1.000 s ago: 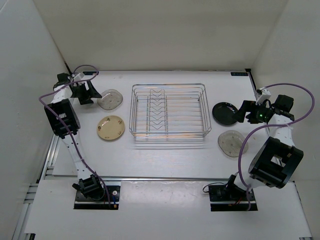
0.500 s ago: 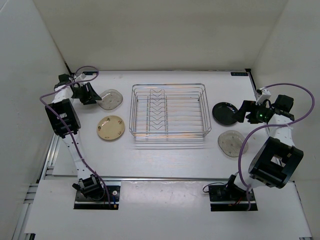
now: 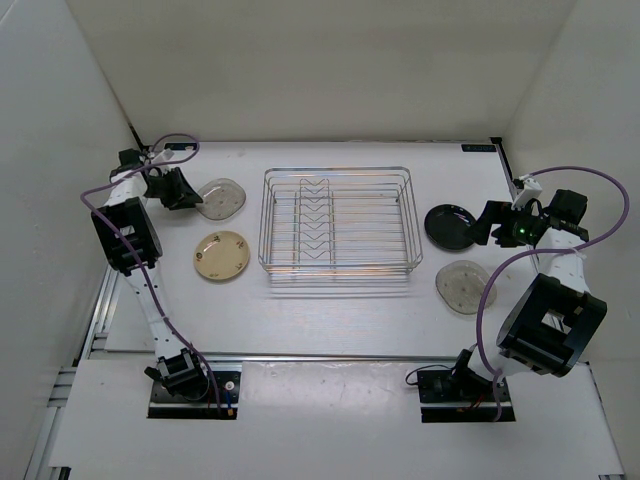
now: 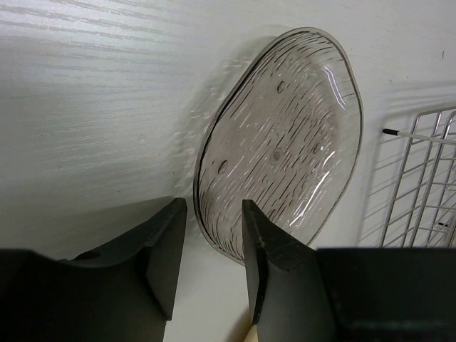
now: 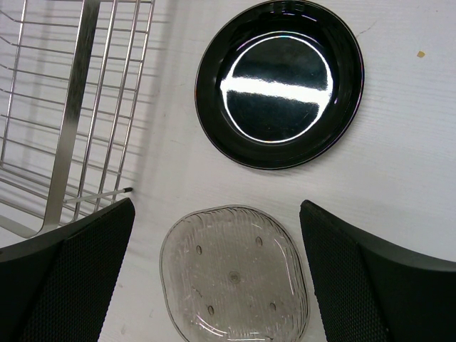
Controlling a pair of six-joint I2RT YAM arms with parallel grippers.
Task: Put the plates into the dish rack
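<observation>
The silver wire dish rack [image 3: 335, 171] stands mid-table with nothing in it. To its left lie a pale grey plate [image 3: 222, 198] and a tan plate [image 3: 221, 255]. My left gripper [image 3: 184, 190] is low at the grey plate's [image 4: 285, 135] left edge. Its jaws [image 4: 214, 206] stand narrowed around the near rim, one finger over the plate and one outside, with a gap still showing. To the rack's right lie a glossy black plate [image 3: 450, 226] and a second grey plate [image 3: 464, 287]. My right gripper [image 3: 487, 222] hangs wide open [image 5: 217, 206] above these two [image 5: 279, 82] [image 5: 235, 278].
White walls close in the table on three sides. The rack's corner [image 4: 420, 178] is just past the left grey plate. Its right side [image 5: 71, 107] lies close to the black plate.
The left gripper's jaws have narrowed around the grey plate's rim, and the gripper has shifted slightly. The right arm and all plates have stayed put.
</observation>
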